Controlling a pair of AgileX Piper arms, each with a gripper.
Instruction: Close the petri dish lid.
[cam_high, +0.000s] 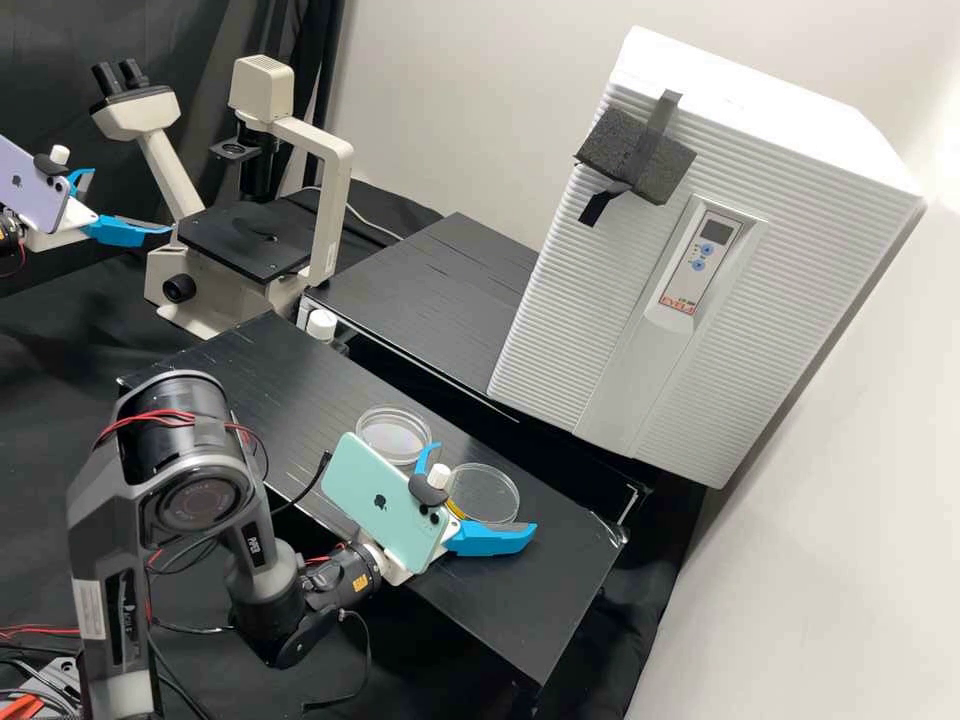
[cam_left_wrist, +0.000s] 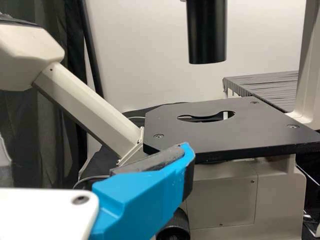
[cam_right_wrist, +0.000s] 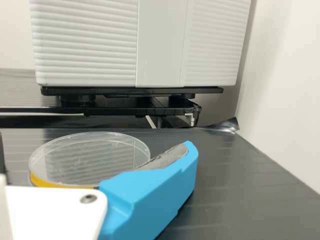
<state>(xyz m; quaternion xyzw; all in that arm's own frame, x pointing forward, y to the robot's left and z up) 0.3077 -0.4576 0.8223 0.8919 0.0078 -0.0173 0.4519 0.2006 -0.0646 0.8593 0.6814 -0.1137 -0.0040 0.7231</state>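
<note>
Straddling petri dish (cam_high: 497, 494) — right claw (cam_high: 486, 485) low, fingers apart.

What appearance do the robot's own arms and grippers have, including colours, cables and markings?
The right arm is dark grey and black, with a rounded joint, red cables and small pale lettering. The right gripper and left gripper are white with bright blue fingers; they carry a mint-green phone and a lilac phone respectively.

“PIPER” (cam_high: 254, 545) on arm (cam_high: 102, 520), “EYELA” (cam_high: 677, 304) on cabinet (cam_high: 570, 330)
</note>
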